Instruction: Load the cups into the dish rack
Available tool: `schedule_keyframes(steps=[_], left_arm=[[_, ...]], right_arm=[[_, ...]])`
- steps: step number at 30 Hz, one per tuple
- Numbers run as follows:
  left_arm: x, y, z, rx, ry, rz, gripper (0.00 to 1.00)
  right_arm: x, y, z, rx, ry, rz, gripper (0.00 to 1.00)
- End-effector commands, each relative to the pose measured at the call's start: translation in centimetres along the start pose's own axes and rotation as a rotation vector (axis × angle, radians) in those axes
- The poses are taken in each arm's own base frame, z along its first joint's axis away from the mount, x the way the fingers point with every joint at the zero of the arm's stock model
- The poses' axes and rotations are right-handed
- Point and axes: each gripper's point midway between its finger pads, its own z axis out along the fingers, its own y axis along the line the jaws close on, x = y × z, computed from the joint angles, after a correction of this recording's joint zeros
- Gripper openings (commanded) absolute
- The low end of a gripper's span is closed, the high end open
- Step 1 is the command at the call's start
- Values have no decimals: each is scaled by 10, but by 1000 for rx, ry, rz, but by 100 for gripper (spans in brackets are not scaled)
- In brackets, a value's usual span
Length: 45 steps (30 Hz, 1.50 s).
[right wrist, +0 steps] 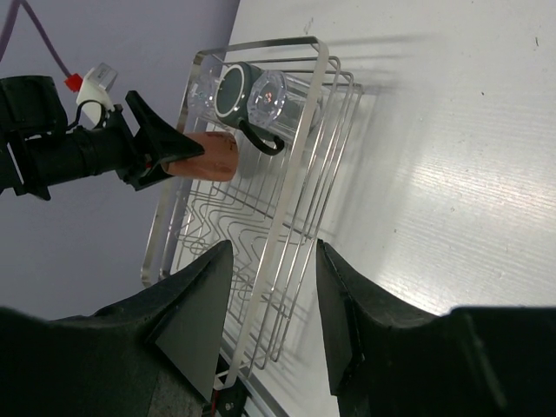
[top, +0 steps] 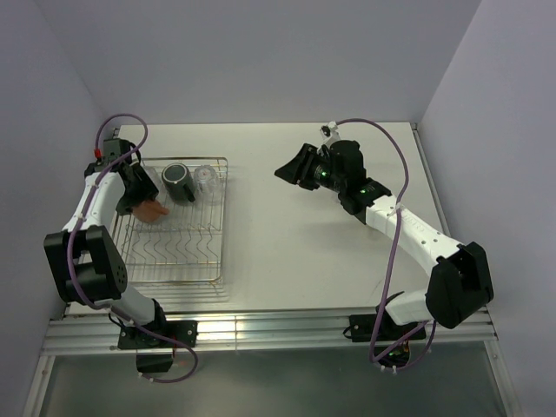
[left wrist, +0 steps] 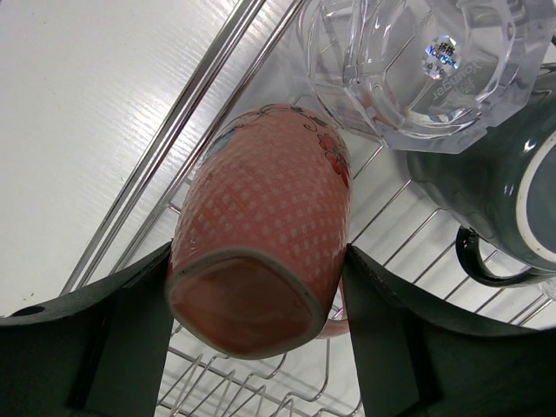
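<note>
Orange mug (left wrist: 269, 200): ceramic, salmon-orange, with a raised dotted weave texture and a painted floral band in red and blue near the far end. It is held upside down, tilted, with its unglazed foot ring towards the left wrist camera; the mouth and inside are hidden, and only a sliver of the handle shows. The left gripper (left wrist: 256, 278) clamps it, black fingers (left wrist: 130, 330) pressed on both flanks, above the far left part of the dish rack (top: 187, 252); contact with the wires cannot be judged. Rack: silver wire, rectangular, wavy prongs, on a white table (top: 295, 243). Dark mug (left wrist: 512, 174): glossy grey-green, pale rim, loop handle, standing at the rack's far end, cut off by the frame edge. Clear glass tumbler (left wrist: 417, 61): faceted base with a small holographic sticker whose lettering is too small to read; it lies just beside the dark mug. A second tumbler (right wrist: 204, 91) shows on the mug's other side. Right gripper (right wrist: 274, 252): fingers spread apart, nothing between them, above bare table well apart from the rack.
</note>
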Motion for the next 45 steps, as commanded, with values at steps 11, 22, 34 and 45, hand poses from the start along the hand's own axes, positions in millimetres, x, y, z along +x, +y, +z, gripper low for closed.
schedule_keyframes(steps=[11,22,34,45], left_arm=[[-24,-7,-4,35,-90,-22,92],[-31,-11,-23,76,-127,-35,99],[-59,-32,-116,298,-324,-51,99],[-19,-122,-217,709,-411,169,99]], right_arm=[[-6,-1,3,1,-14,-24,51],[-10,0,1,15,-20,-33,51],[-40,-56,-22,398,-114,-135,53],[-62,-129,-94,830,-213,-86,56]])
